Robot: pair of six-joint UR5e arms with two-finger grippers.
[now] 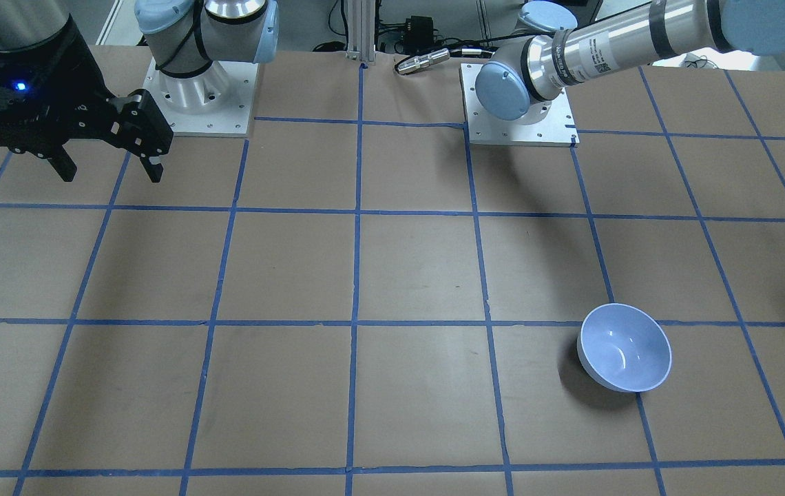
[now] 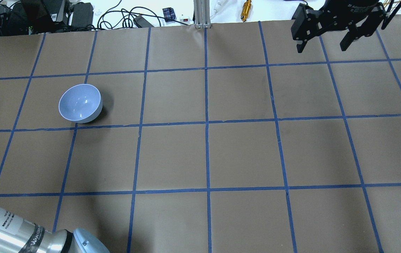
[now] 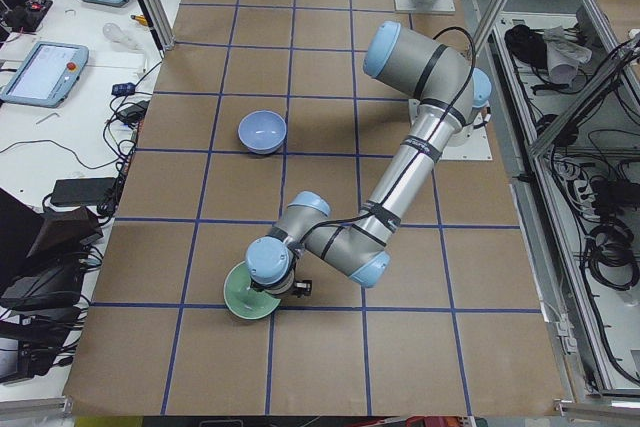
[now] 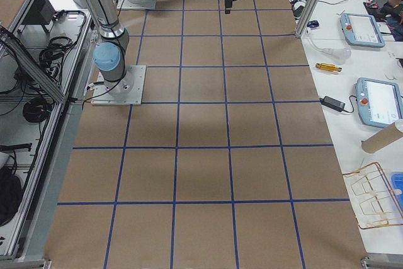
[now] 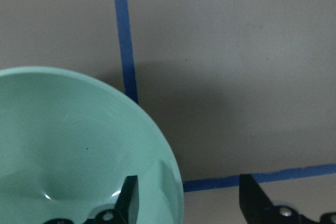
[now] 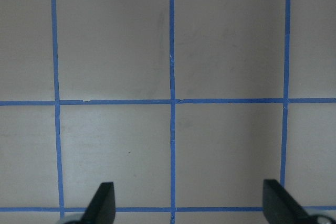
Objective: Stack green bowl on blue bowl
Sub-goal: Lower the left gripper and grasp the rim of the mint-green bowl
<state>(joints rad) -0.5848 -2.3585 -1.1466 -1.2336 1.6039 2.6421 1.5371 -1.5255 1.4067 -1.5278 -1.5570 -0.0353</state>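
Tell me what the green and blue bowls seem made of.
The green bowl: probably hard plastic, glossy mint; a small bright highlight on a smooth, uniform inner wall. The blue bowl: likely the same plastic, glossy periwinkle with curved light streaks inside and a thin lighter rim. Glazed ceramic cannot be ruled out.

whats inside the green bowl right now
One finger of the left tool is inside the green bowl, the other outside its rim. The visible interior holds nothing else. What lies under that finger and beyond the wrist view's edge cannot be seen.
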